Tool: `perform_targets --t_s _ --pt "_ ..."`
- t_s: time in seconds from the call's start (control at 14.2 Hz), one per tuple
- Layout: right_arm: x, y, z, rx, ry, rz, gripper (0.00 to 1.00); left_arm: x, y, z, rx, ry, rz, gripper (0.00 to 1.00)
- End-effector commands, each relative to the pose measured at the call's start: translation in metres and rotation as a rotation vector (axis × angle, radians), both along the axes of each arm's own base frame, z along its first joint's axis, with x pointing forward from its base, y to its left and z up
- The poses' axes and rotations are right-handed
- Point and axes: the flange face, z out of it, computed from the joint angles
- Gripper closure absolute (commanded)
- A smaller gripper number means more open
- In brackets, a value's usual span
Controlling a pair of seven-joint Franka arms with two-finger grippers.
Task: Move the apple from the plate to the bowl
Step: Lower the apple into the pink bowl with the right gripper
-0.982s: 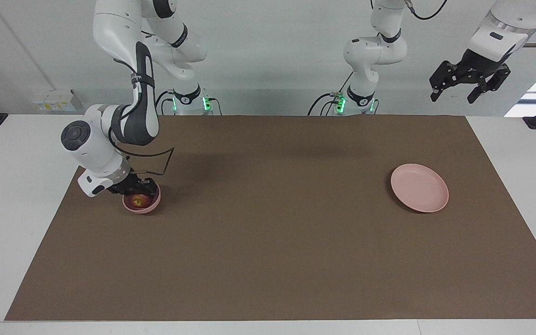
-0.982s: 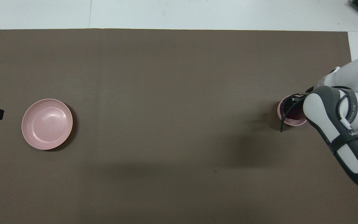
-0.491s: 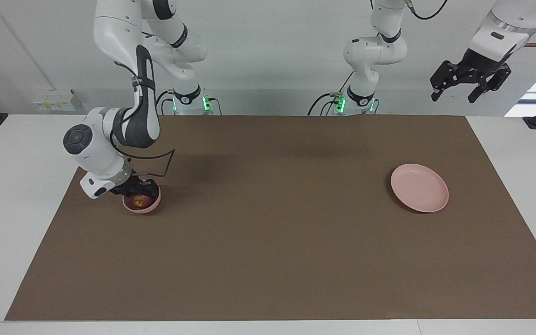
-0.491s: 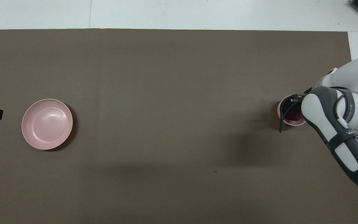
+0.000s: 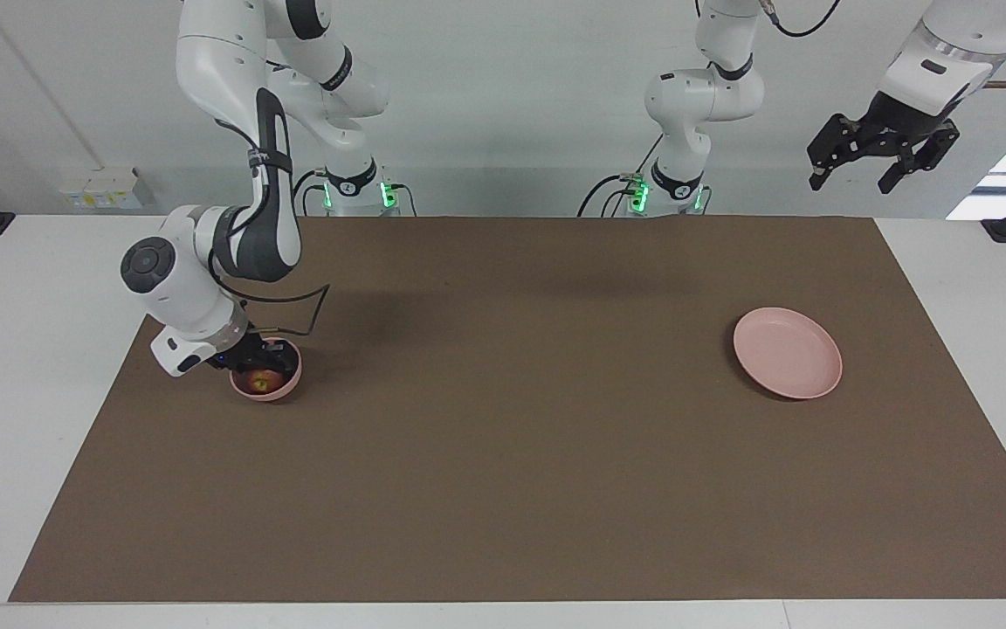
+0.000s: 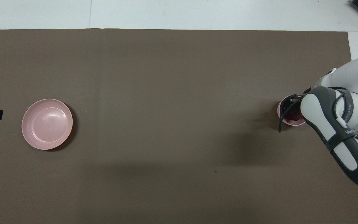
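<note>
The apple (image 5: 264,380) is sitting inside the bowl (image 5: 280,390), which is resting on the brown mat (image 5: 520,454) covering the counter (image 5: 23,288), toward the right arm's end. In the facing view the fruit is showing its dark red skin and a yellowish patch, and it is lying low within the pink rim. The right tool (image 5: 260,356) is hanging just over the bowl's robot-side rim, directly above the apple, with the arm's white wrist leaning in from the counter's edge and a black cable (image 5: 311,307) looping beside it. Whether its fingers are spread or pinching the apple I cannot tell, since the dark tool is merging with the shadow inside the bowl. In the overhead view the right arm's forearm is covering part of the bowl (image 6: 283,109), and only a sliver of dark red apple (image 6: 292,115) is peeking out. The plate (image 5: 787,352) is lying bare well apart from the bowl, toward the left arm's end of the mat, at about the same depth as the bowl. The left tool (image 5: 883,153) is waiting high in the air past that end of the mat, its fingers spread apart and holding nothing.
</note>
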Motion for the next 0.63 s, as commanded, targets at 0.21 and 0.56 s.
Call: perform_targets --t_s 0.21,0.56 --pt "-0.0008 -0.0053 0.0001 -0.014 -0.009 0.027 0.31 -0.0088 0.0027 0.0007 0.01 0.006 0.001 0.0" --pt "-0.0007 -0.0053 0.0006 -0.015 -0.007 0.012 0.12 -0.0088 0.0027 0.0007 0.01 0.006 0.001 0.0"
